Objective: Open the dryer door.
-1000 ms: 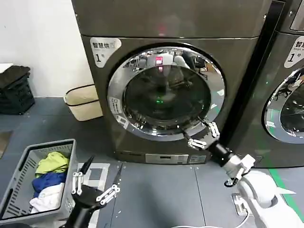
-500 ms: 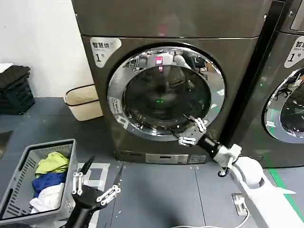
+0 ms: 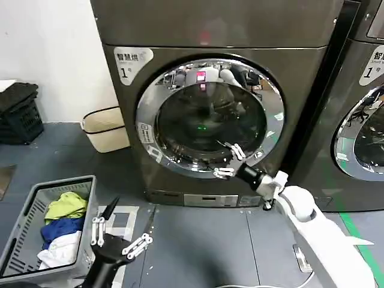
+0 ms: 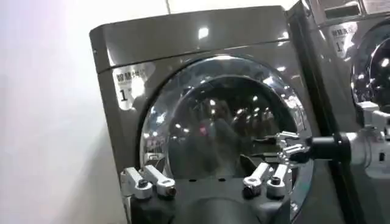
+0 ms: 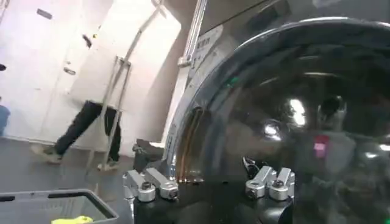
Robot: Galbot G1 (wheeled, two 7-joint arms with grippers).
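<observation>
The dryer door [image 3: 204, 120] is a wide chrome ring around dark glass on the bronze-grey machine marked 1, and it sits flush against the machine's front. My right gripper [image 3: 225, 160] is open at the door's lower right, its fingers over the chrome rim and the edge of the glass. The left wrist view has the door [image 4: 225, 128] with the right gripper [image 4: 285, 143] at its rim. Close up in the right wrist view, the glass [image 5: 292, 109] bulges just ahead of the open right gripper [image 5: 210, 182]. My left gripper [image 3: 129, 216] [image 4: 207, 182] rests open, low by the basket.
A grey laundry basket [image 3: 24, 204] with clothes stands at the front left. A beige bin [image 3: 105, 129] and black crates [image 3: 21, 111] sit by the wall left of the machine. A second matching machine [image 3: 366, 120] stands right. The floor before the dryer is bare.
My right gripper has moved left and up, from beside the door's lower right rim onto the ring and glass edge. The door and the left arm have not moved.
</observation>
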